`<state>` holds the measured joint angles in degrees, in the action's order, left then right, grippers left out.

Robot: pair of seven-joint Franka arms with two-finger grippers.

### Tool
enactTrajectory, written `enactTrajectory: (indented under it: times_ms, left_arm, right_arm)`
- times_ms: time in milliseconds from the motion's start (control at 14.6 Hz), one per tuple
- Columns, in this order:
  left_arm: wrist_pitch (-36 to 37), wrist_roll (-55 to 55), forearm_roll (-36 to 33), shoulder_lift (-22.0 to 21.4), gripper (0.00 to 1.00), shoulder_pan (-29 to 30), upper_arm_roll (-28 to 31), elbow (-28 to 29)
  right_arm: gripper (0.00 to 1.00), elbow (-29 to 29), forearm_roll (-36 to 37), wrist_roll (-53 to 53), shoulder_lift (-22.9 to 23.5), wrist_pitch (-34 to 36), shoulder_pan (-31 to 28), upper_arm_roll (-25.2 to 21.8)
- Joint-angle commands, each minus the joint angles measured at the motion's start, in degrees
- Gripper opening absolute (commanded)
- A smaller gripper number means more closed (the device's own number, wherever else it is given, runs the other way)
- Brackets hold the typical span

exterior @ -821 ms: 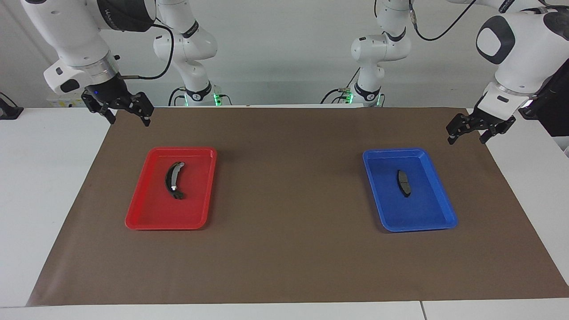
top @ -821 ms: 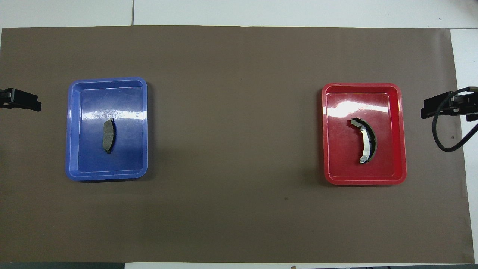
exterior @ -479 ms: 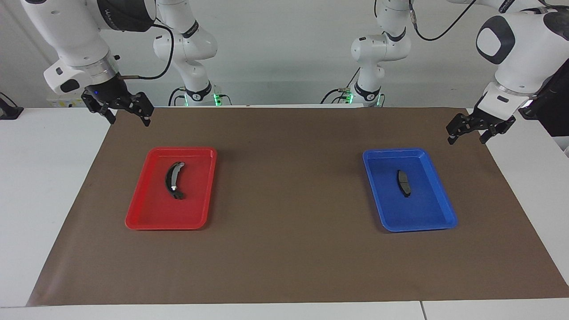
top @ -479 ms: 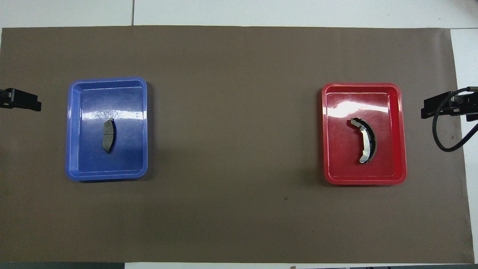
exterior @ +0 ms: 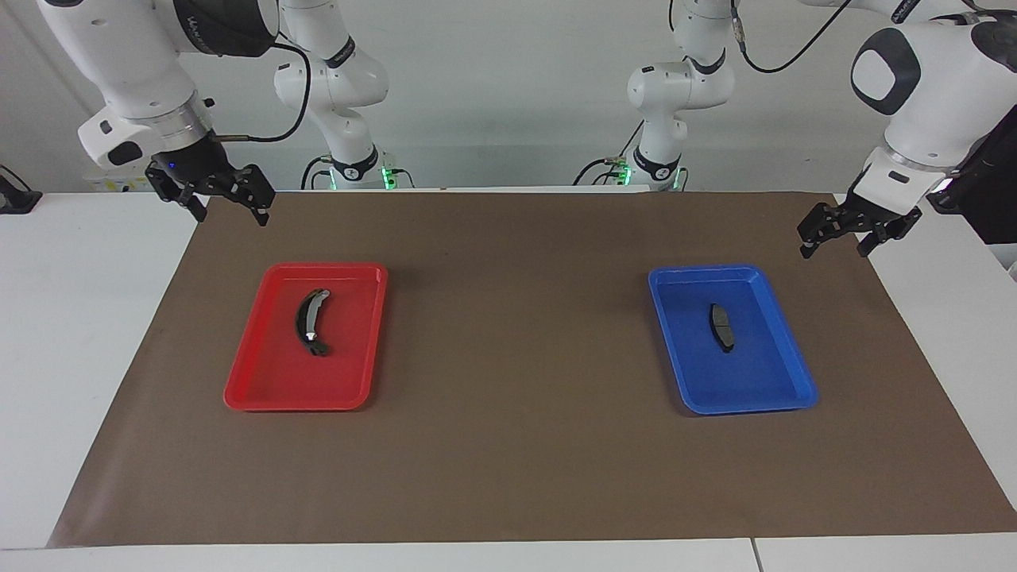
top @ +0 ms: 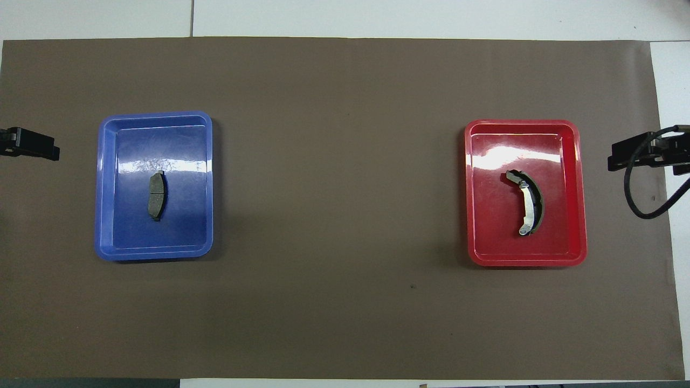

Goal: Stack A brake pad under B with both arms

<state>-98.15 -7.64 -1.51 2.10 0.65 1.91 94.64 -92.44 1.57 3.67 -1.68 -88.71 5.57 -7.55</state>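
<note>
The A brake pad (exterior: 721,327) (top: 157,195), short, flat and dark grey, lies in the blue tray (exterior: 699,271) (top: 156,115) toward the left arm's end. B (exterior: 310,322) (top: 528,202), a longer dark crescent with a silvery strip, lies in the red tray (exterior: 326,268) (top: 520,123) toward the right arm's end. My left gripper (exterior: 834,249) (top: 35,145) hangs open and empty over the mat's left edge, apart from the blue tray. Over the mat's right edge my right gripper (exterior: 230,216) (top: 636,153) is also open and holds nothing.
A brown mat (exterior: 516,445) covers most of the white table (exterior: 71,334), and both trays sit on it. A black cable (top: 644,207) loops below the right gripper in the overhead view.
</note>
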Motion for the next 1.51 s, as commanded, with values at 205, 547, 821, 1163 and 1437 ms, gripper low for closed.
enactTrajectory:
  times_ms: [205, 547, 821, 1163, 1437]
  left_arm:
    - [-1.0, -0.4, -0.2, -1.5, 0.99, 0.7, -0.5, 1.8]
    - [-1.0, -0.4, -0.2, -1.5, 0.99, 0.7, -0.5, 1.8]
    - [-1.0, -0.4, -0.2, -1.5, 0.99, 0.7, -0.5, 1.8]
    - [-1.0, -0.4, -0.2, -1.5, 0.99, 0.7, -0.5, 1.8]
    - [-0.7, -0.4, -0.2, -1.5, 0.99, 0.8, -0.5, 1.8]
  right_arm:
    - [1.0, -0.7, 0.9, -0.9, -1.0, -0.3, 0.0, 0.0]
    - [1.0, -0.7, 0.9, -0.9, -1.0, -0.3, 0.0, 0.0]
    - [1.0, -1.1, 0.9, -0.9, -1.1, -0.4, 0.0, 0.0]
    - [1.0, -3.2, 0.9, -1.2, -2.0, -1.1, 0.0, 0.0]
    - [1.0, -3.5, 0.9, -1.3, -2.1, -2.7, 0.0, 0.0]
